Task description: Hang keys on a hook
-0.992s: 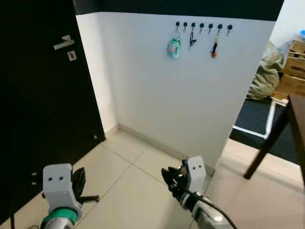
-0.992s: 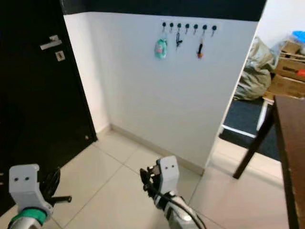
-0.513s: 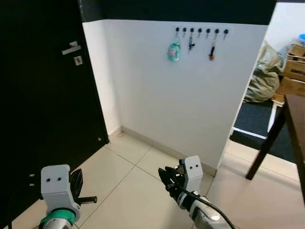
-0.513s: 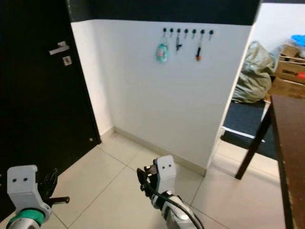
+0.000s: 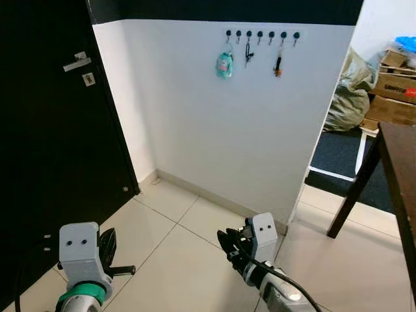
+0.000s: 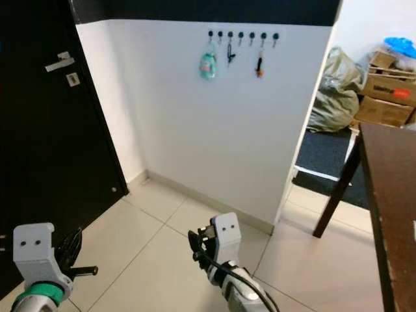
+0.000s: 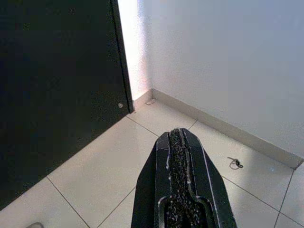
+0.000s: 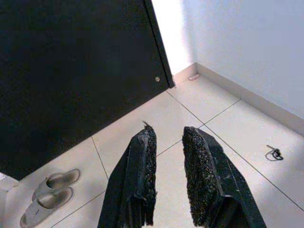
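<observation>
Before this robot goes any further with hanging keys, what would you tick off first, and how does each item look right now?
1. Row of hooks in sight on the white wall: ok.
2. A free hook: ok, several look bare beside the teal tag.
3. Keys held: not ok; right gripper is open with nothing between its fingers, left gripper is shut.
4. Small ring-like thing on the floor, whether it is the keys: cannot tell.
5. Slippers by the black door: ok, off to the side.

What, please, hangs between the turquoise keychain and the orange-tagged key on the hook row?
A small black key fob hangs between the turquoise keychain and orange-tagged key, in both eye views.
</observation>
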